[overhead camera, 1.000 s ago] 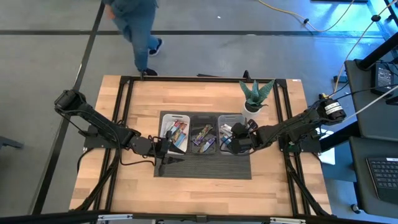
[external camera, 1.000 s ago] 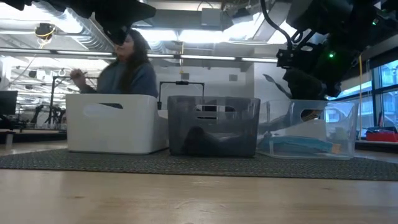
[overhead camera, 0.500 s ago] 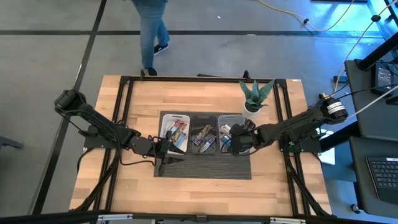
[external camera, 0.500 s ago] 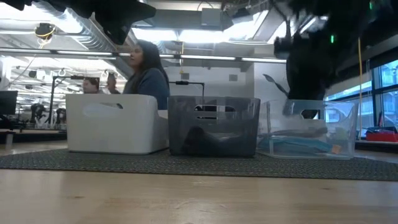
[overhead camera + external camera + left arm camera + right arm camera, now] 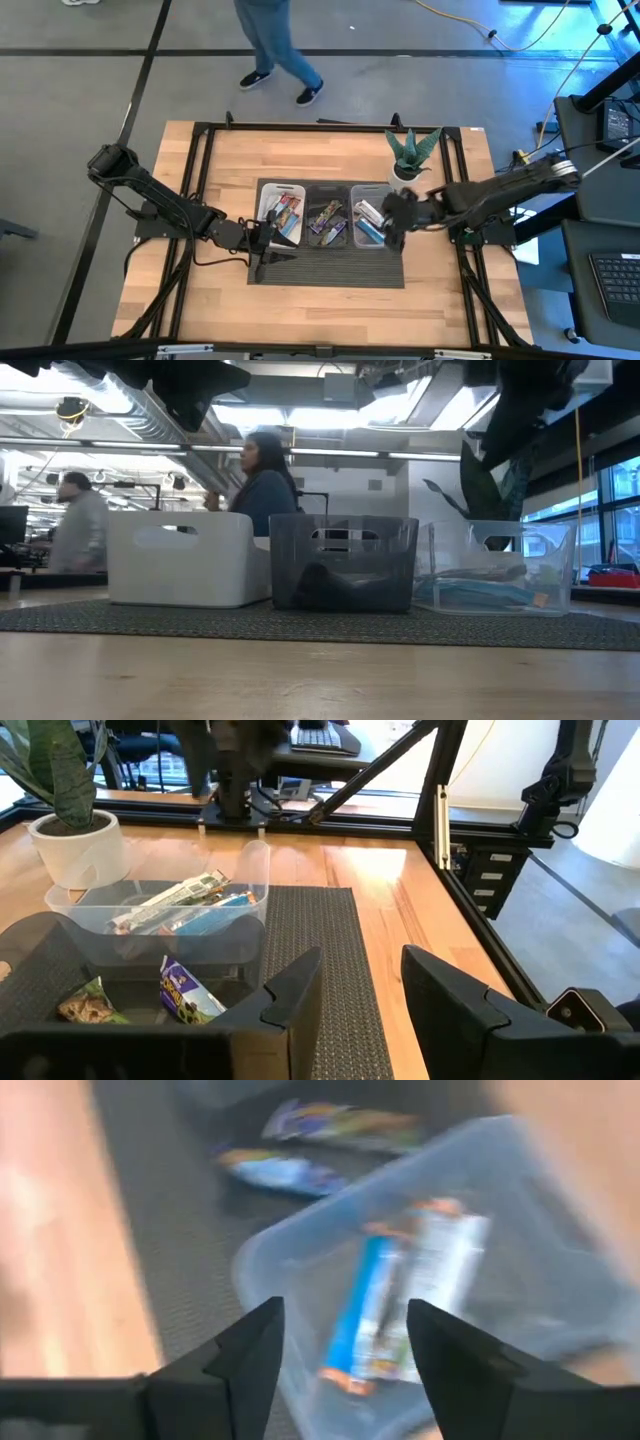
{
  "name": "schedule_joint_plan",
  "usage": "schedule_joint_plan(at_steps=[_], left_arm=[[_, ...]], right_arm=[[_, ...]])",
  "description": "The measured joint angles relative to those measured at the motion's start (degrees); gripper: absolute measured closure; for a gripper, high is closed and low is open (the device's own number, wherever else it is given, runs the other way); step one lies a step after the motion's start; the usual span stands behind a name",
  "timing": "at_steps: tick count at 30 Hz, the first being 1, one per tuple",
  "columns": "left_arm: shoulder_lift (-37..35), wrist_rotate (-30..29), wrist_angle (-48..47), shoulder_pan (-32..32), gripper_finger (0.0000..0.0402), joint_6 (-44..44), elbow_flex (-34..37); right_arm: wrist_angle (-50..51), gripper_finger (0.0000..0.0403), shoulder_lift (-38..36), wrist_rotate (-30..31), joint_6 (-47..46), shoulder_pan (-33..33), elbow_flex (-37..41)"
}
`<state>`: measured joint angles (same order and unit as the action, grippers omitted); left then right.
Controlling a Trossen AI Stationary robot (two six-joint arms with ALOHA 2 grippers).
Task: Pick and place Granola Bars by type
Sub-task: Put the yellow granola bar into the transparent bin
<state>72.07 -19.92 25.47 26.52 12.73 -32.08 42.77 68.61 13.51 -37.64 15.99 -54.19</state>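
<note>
Three trays stand side by side on a dark mat point(image 5: 325, 268): white point(image 5: 263, 190), black point(image 5: 328, 188) and clear point(image 5: 372, 187). Wrapped granola bars lie in each. A blue bar point(image 5: 362, 1305) and a silver bar point(image 5: 435, 1280) rest flat on the clear tray's floor, and purple multicolour bars point(image 5: 185, 995) lie in the black tray. My right gripper point(image 5: 345, 1315) hangs open above the clear tray's near right part point(image 5: 392, 220), slanting down, with nothing between its fingers. My left gripper point(image 5: 360, 965) waits open and empty at the white tray's near edge point(image 5: 262, 238).
A potted plant point(image 5: 410, 150) stands just beyond the clear tray's far right corner. Black frame rails run along the table's edges. A person point(image 5: 280, 45) walks on the floor past the far edge. Bare wood lies on the near side of the mat.
My right gripper has risen out of the clear tray, gone a little toward the table's right edge, and tipped to point more steeply down; in the low view it has moved up toward the top of the picture. The person beyond the table has walked toward the right.
</note>
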Motion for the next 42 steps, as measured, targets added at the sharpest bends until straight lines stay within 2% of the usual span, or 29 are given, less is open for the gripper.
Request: schedule_joint_plan(at_steps=[5,11,13,16,20,25,30,35,37,42], left_arm=[[0.01,0.00,-0.01,-0.01,0.0270,0.00,0.00],[0.01,0.02,-0.02,-0.01,0.0272,0.00,0.00],[0.01,0.02,-0.02,-0.01,0.0272,0.00,0.00],[0.01,0.02,-0.01,0.00,0.0270,-0.01,0.00],[0.01,-0.02,-0.02,-0.02,0.0271,-0.02,0.00],[0.01,-0.04,-0.02,-0.02,0.0270,-1.26,0.00],[0.00,-0.06,-0.02,-0.02,0.0271,-4.33,0.00],[0.02,-1.34,0.00,0.00,0.0270,-4.56,0.00],[0.00,-2.43,-0.02,0.00,0.0270,-4.57,0.00],[0.00,-5.59,0.00,-0.01,0.0272,-4.57,0.00]], right_arm=[[6.92,0.0187,-10.73,11.13,-7.96,-0.27,0.04],[11.27,0.0187,-22.49,20.25,-16.44,-2.59,0.04],[11.49,0.0187,-25.60,20.13,-15.51,-3.23,0.06],[9.15,0.0187,-29.76,20.40,-9.09,-3.46,-0.16],[4.41,0.0187,-34.02,25.24,-3.88,-3.59,-0.99],[-5.24,0.0187,-35.53,33.82,13.19,-4.21,-1.25],[-12.56,0.0187,-34.50,37.69,18.17,-4.51,-1.27],[-12.24,0.0187,-32.90,58.39,15.37,-8.06,-1.21],[-13.24,0.0187,-32.67,63.60,17.35,-10.29,-1.21],[-19.12,0.0187,-32.56,63.86,23.92,-16.74,-1.21]])
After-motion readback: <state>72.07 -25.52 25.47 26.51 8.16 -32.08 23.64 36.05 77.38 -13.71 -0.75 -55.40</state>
